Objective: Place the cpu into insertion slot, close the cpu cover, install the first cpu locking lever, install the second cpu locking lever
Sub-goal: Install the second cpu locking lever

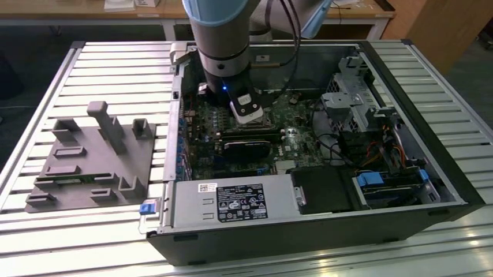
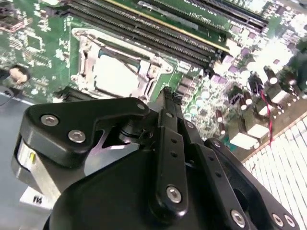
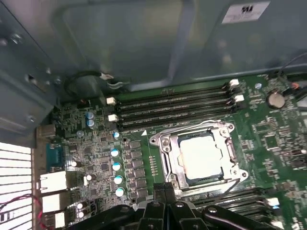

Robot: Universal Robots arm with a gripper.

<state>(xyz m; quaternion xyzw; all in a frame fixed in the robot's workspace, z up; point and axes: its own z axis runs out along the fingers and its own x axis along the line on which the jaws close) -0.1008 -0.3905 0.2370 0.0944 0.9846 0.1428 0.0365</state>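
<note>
The cpu (image 3: 201,154) (image 2: 115,76), a pale square chip, lies flat in the insertion slot (image 3: 192,178) on the green motherboard. The silver cpu cover (image 3: 168,148) (image 2: 82,50) lies down around it, and the chip's top shows through its window. I cannot tell how the locking levers stand. My gripper (image 1: 250,120) (image 3: 165,188) (image 2: 165,93) hangs just above the board beside the socket, with its black fingers (image 3: 158,191) pressed together and nothing between them. In the exterior view the gripper covers the socket.
The open computer case (image 1: 431,167) lies on a slatted metal table. Black memory slots (image 3: 172,108) run along both sides of the socket. A long black card (image 1: 248,144), a power supply (image 1: 231,202) and drive cages (image 1: 354,104) surround it. A grey fixture plate (image 1: 92,161) lies at the exterior view's left.
</note>
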